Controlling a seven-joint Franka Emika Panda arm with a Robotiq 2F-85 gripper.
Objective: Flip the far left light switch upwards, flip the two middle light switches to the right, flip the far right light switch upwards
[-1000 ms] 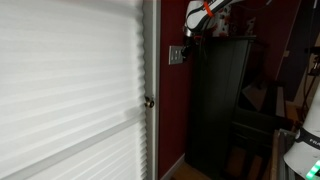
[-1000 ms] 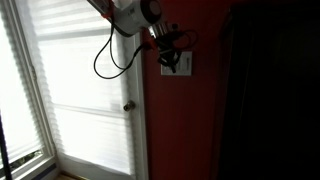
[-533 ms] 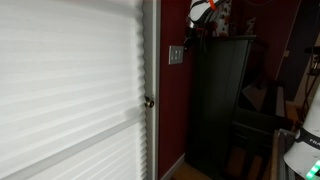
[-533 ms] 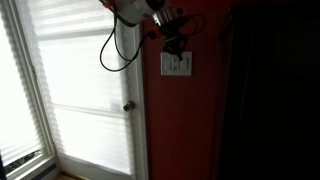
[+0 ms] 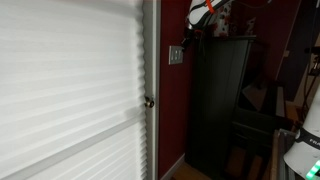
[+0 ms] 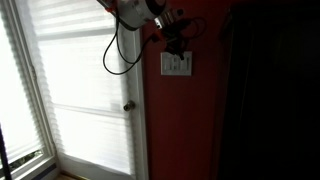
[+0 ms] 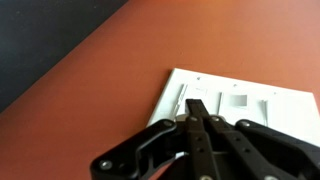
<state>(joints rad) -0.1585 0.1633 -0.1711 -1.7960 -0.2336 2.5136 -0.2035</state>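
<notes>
The pale grey switch plate [image 5: 176,54] sits on the red wall beside the door frame, and shows in both exterior views [image 6: 177,64]. In the wrist view the plate [image 7: 262,104] looks white. Its toggles differ: one thin one [image 7: 187,100] near the left edge and a squarish one [image 7: 238,100] further right. The rest are hidden or too small to tell. My gripper [image 6: 178,45] is shut and empty, in front of the plate's upper part. In the wrist view its fingertips [image 7: 198,104] lie over the plate's left part, next to the left toggle. It also shows in an exterior view [image 5: 192,36].
A round metal door knob [image 5: 149,101] [image 6: 128,106] sits on the door with white blinds [image 5: 70,90], below and to the left of the plate. A tall black cabinet [image 5: 220,100] stands close to the right of the plate. The arm's cable [image 6: 112,55] hangs over the door.
My gripper has lifted in front of the switch plate, to its upper part. The whole plate now shows in an exterior view. The gripper stayed shut.
</notes>
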